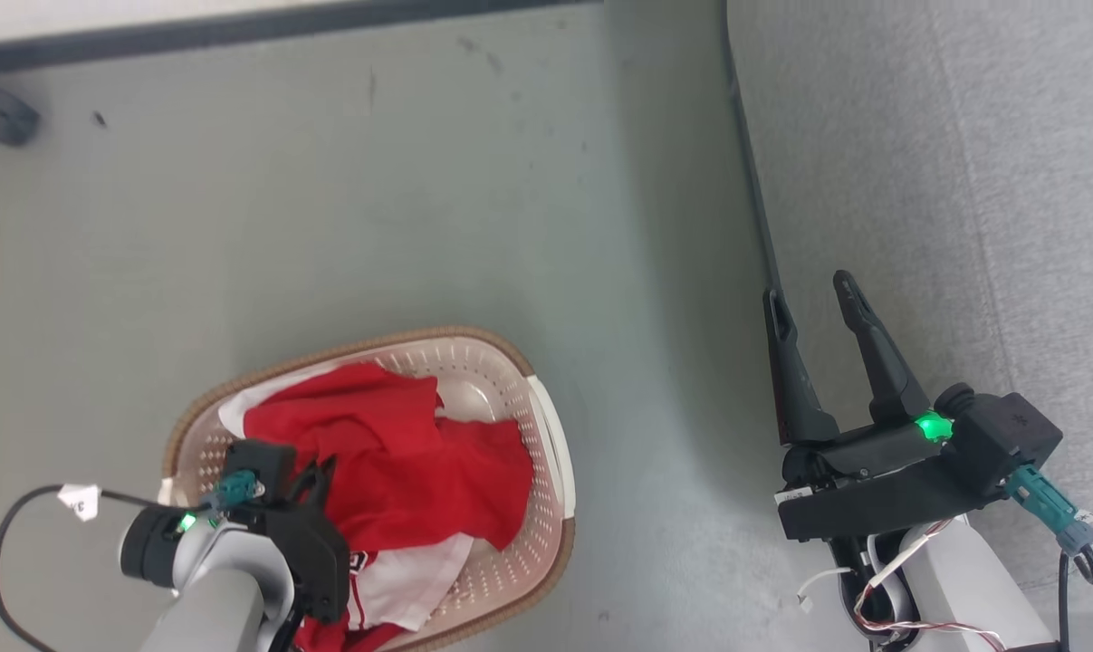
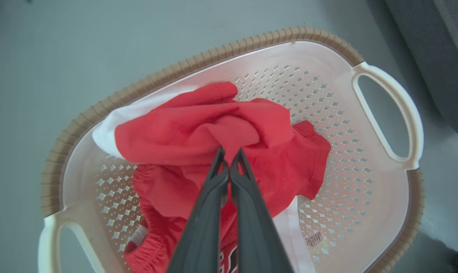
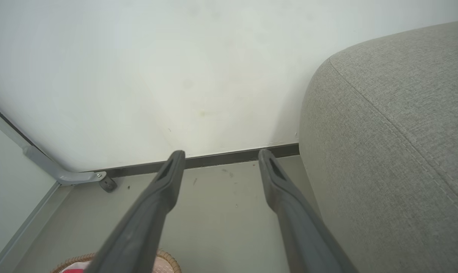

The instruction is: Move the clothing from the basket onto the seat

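The cream basket [image 1: 510,362] with its brown rim stands on the floor at the lower left of the head view, holding the red clothing [image 1: 392,462]. In the left wrist view the plain red garment [image 2: 198,125] lies bunched on top, and the jersey with white trim [image 2: 289,227] lies under it. My left gripper [image 2: 229,151] is shut on a fold of the plain red garment inside the basket [image 2: 327,57]. My right gripper [image 1: 818,294] is open with nothing in it, hovering at the edge of the grey seat [image 1: 963,136]. The seat [image 3: 395,132] rises at the right of the right wrist view.
Grey floor [image 1: 419,181] lies between the basket and the seat. A white wall with a dark baseboard [image 3: 221,160] stands behind. A grey metal leg with a small caster [image 3: 107,184] stands by the wall. A black cable with a white tag [image 1: 80,500] hangs near my left wrist.
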### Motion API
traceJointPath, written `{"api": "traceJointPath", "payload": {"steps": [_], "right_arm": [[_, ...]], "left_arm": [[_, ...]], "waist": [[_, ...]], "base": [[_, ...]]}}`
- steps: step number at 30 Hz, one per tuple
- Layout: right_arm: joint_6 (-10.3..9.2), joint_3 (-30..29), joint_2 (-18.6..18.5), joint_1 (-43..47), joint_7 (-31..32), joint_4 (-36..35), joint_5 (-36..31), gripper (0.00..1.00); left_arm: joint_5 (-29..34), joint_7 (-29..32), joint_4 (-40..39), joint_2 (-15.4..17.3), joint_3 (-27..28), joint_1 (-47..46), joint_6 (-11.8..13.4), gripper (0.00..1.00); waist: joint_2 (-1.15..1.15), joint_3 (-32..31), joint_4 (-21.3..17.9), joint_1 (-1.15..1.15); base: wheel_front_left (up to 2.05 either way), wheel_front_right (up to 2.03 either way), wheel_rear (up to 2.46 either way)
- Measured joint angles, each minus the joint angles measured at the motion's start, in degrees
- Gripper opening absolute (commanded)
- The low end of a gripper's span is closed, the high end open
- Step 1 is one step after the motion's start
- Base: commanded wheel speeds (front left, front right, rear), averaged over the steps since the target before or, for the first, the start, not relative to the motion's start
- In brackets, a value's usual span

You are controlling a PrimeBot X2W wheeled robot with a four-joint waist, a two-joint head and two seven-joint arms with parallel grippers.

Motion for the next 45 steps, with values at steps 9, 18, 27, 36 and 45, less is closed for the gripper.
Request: {"api": "traceJointPath", "payload": {"steps": [9,18,27,36,45], "right_arm": [[1.05,-0.2,0.0,0.1,0.0,3.3,0.7,1.00],[1.66,-0.8,-1.2,3.6,0.0,5.3,1.9,1.00],[1.98,-0.9,-1.9,6.3,0.0,6.0,3.0,1.00],[2.46,0.1,-2.9,9.2,0.0,6.0,3.7,1.00],[2.47,2.4,-3.2,10.8,0.0,5.4,4.5,1.00]], "left_arm": [[-2.6,-2.0,-5.0,0.6,-1.2,4.7,-0.4,0.00],[-5.3,-2.5,-11.9,1.6,-2.0,9.3,-0.4,0.00],[-8.3,-2.5,-21.6,3.5,-0.8,14.4,-0.4,0.00],[-8.7,-2.6,-31.9,4.8,1.1,17.7,-0.4,0.00],[-8.2,-2.6,-44.2,7.0,4.0,19.5,-0.4,0.00]], "waist": [[0.00,-6.7,0.5,0.00],[0.00,-14.0,1.1,0.00],[0.00,-20.6,2.3,0.00],[0.00,-25.5,3.5,0.00],[0.00,-29.1,4.9,0.00]], "base": [[0.00,0.00,0.00],[0.00,0.00,0.00],[0.00,0.00,0.00],[0.00,0.00,0.00],[0.00,0.00,0.00]]}}
